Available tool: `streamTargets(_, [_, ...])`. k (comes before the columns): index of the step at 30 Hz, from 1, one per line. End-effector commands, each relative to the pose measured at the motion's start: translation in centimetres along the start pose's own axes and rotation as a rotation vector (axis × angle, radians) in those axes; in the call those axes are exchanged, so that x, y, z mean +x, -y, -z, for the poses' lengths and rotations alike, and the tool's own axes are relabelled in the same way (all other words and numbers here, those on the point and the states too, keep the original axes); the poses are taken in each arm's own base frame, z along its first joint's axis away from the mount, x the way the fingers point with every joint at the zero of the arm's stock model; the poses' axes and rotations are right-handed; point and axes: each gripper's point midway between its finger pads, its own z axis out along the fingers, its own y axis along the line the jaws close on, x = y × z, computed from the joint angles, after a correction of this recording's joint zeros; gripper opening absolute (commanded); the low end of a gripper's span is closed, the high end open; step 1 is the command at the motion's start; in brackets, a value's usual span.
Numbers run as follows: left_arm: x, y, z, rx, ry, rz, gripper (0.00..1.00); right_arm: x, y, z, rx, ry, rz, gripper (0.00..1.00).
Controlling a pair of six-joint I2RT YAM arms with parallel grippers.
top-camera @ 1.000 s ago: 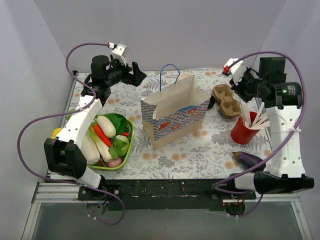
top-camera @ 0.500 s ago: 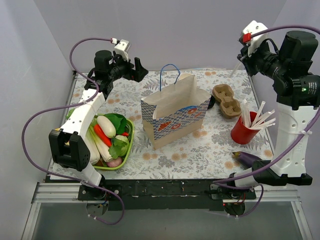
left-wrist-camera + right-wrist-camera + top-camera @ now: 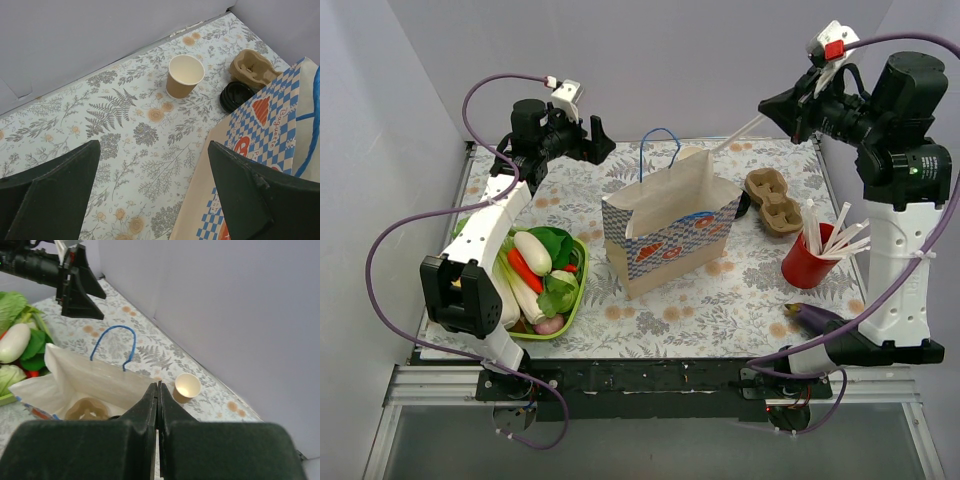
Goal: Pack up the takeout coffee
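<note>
Wide open and empty, my left gripper [image 3: 598, 143] hangs over the table's far left. My right gripper [image 3: 772, 108] is pinched tight on a white stick [image 3: 738, 133] slanting toward the paper bag [image 3: 670, 235].

From my left wrist, the tan cup [image 3: 185, 75] stands upright and lidless by the far wall. Its black lid [image 3: 236, 96] lies to the right, beside the cardboard carrier [image 3: 252, 67].

From my right wrist, the cup sits just beyond the bag.

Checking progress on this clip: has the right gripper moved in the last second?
Yes. The right gripper, shut on a stick, has risen from beside the carrier and swung left toward the bag.
</note>
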Motion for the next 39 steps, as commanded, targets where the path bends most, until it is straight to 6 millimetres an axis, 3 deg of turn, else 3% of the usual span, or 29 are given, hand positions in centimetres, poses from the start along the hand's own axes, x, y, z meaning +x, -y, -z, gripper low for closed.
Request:
streamTargets(1, [-1.6, 0.1, 1.6, -0.028, 0.033, -0.028, 0.90, -1.0, -3.2, -0.3, -0.133, 0.056, -0.060, 0.01])
streamTargets(5, [-1.1, 0.2, 2.2, -0.037, 0.022, -0.030, 0.90, 1.1, -5.4, -1.7, -0.206, 0.003, -0.108, 0.01])
streamTargets(6, [-1.2, 0.2, 2.3, -0.040, 0.024, -0.034, 0.90, 2.3, -7.1, -2.6, -0.260, -0.027, -0.122, 0.01])
streamTargets(8, [-1.2, 0.1, 2.4, -0.048, 0.027, -0.038, 0.91, 3.9, -8.7, -4.0, -0.297, -0.078, -0.117, 0.01])
streamTargets(9, [-1.2, 0.2, 2.4, -0.048, 0.027, -0.040, 0.90, 3.9, -11.1, -4.7, -0.363, -0.089, -0.112, 0.01])
streamTargets(11, [-1.3, 0.0, 2.4, -0.054, 0.027, -0.042, 0.90, 4.0, -12.9, -6.5, -0.414, -0.100, -0.097, 0.02])
streamTargets(12, [-1.4, 0.0, 2.4, -0.056, 0.030, -0.042, 0.90, 3.4, -14.6, -7.0, -0.460, -0.093, -0.085, 0.07])
streamTargets(14, [-1.4, 0.0, 2.4, -0.054, 0.028, -0.045, 0.91, 2.2, -14.5, -8.6, -0.446, -0.077, -0.060, 0.35])
streamTargets(15, [-1.4, 0.0, 2.5, -0.054, 0.027, -0.049, 0.91, 2.0, -14.4, -9.0, -0.436, -0.074, -0.057, 0.68])
streamTargets(16, [-1.4, 0.0, 2.5, -0.056, 0.025, -0.052, 0.91, 2.1, -13.4, -9.6, -0.383, -0.083, -0.053, 0.78])
streamTargets(18, [-1.5, 0.0, 2.7, -0.061, 0.025, -0.062, 0.91, 2.5, -12.3, -10.0, -0.324, -0.097, -0.035, 0.85])
streamTargets(23, [-1.4, -0.2, 3.0, -0.070, 0.020, -0.072, 0.91, 5.1, -8.0, -9.8, -0.127, -0.136, -0.064, 0.86])
streamTargets(26, [-1.2, -0.3, 2.7, -0.075, 0.014, -0.062, 0.91, 7.0, -2.8, -9.2, 0.106, -0.172, -0.125, 0.85])
streamTargets(28, [-1.2, -0.6, 2.5, -0.091, 0.019, -0.037, 0.91, 8.6, 1.5, -8.3, 0.327, -0.215, -0.175, 0.90])
streamTargets(30, [-1.5, -0.9, 2.4, -0.107, 0.033, -0.025, 0.91, 10.2, 4.3, -8.0, 0.499, -0.274, -0.195, 0.93])
streamTargets(31, [-1.8, -1.0, 2.2, -0.115, 0.048, -0.007, 0.91, 10.9, 6.4, -6.9, 0.639, -0.312, -0.193, 0.95])
streamTargets(35, [-3.5, -2.7, 1.9, -0.193, 0.111, 0.034, 0.91, 12.1, 9.1, -5.7, 0.836, -0.387, -0.193, 0.96])
streamTargets(39, [-7.3, -4.1, 2.2, -0.248, 0.207, 0.043, 0.91, 10.8, 10.7, -5.1, 0.918, -0.339, -0.152, 0.97])
